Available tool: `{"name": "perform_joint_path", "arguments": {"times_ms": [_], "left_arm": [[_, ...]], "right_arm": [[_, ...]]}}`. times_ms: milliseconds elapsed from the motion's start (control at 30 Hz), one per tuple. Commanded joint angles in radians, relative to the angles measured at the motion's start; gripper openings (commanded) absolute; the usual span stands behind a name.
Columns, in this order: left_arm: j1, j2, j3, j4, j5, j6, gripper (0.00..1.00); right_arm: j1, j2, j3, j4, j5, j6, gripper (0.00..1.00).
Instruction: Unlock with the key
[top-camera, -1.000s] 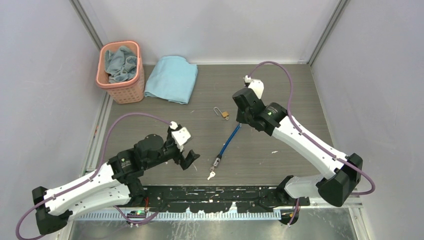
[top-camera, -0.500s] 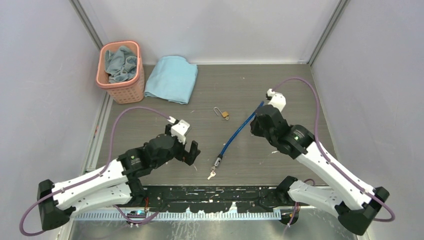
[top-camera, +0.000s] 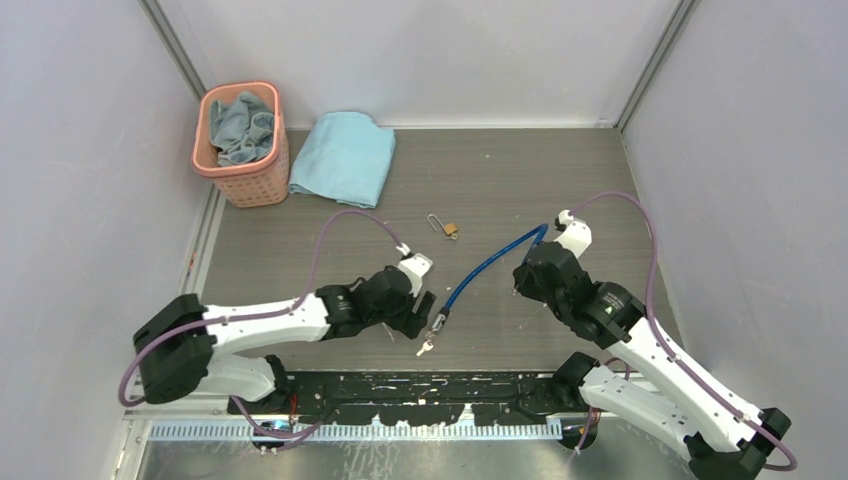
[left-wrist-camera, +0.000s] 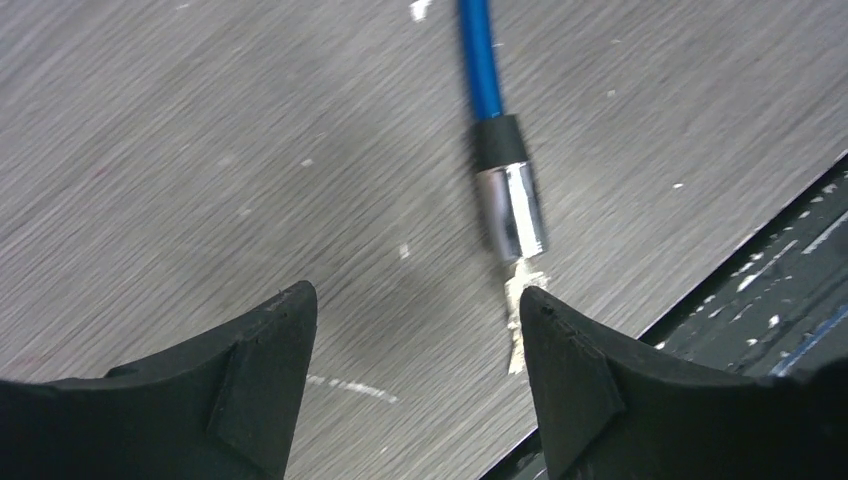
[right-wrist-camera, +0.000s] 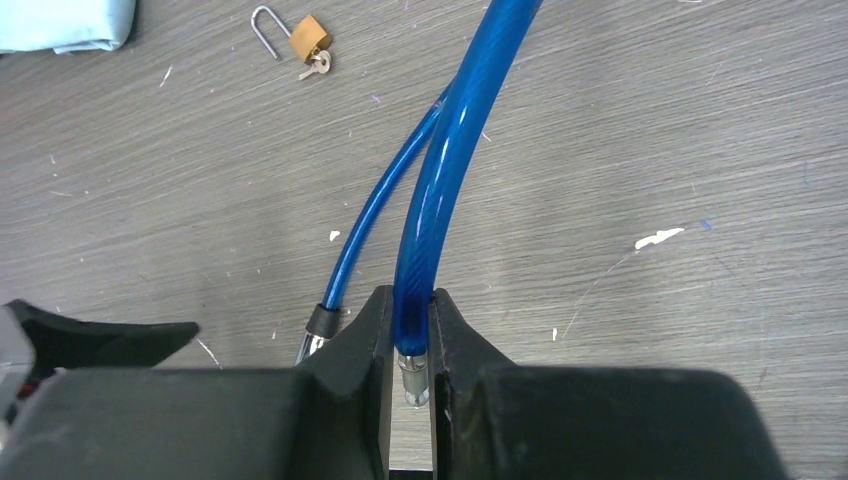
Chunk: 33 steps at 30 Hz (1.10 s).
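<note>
The right gripper (right-wrist-camera: 408, 330) clamps the blue cable (right-wrist-camera: 450, 150), likely steadying it, while the left gripper (left-wrist-camera: 418, 300) hangs open and empty, what seems the key (left-wrist-camera: 517, 325) just beside its right finger.

In the left wrist view the key (left-wrist-camera: 513, 285) is a pale blur just past the metal end (left-wrist-camera: 510, 212) of the blue cable (left-wrist-camera: 481, 60), partly hidden behind a finger of the left end effector (left-wrist-camera: 415, 300). The cable runs off the picture's top edge.
</note>
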Motion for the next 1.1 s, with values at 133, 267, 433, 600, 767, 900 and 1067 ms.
{"name": "perform_joint_path", "arguments": {"times_ms": [133, 267, 433, 600, 767, 900, 1067], "left_arm": [[-0.089, 0.207, 0.134, 0.194, 0.004, -0.030, 0.69], [-0.123, 0.294, 0.174, 0.185, -0.043, -0.037, 0.63], [-0.157, 0.369, 0.210, 0.162, -0.101, -0.040, 0.44], [-0.191, 0.447, 0.260, 0.072, -0.211, -0.042, 0.29], [-0.195, 0.465, 0.274, 0.008, -0.322, -0.077, 0.18], [-0.194, 0.448, 0.268, -0.054, -0.436, -0.083, 0.16], [-0.186, 0.431, 0.250, -0.095, -0.491, -0.082, 0.15]], "right_arm": [[-0.003, -0.052, -0.043, 0.021, 0.003, 0.048, 0.01], [-0.003, -0.060, -0.047, 0.010, 0.001, 0.053, 0.01], [-0.003, -0.070, -0.051, 0.013, 0.002, 0.053, 0.01], [-0.003, -0.066, -0.061, 0.015, -0.003, 0.057, 0.01], [-0.003, -0.083, -0.102, 0.059, -0.034, 0.063, 0.01], [-0.003, -0.107, -0.154, 0.111, -0.059, 0.083, 0.01], [-0.003, -0.107, -0.221, 0.165, -0.064, 0.108, 0.01]]}}
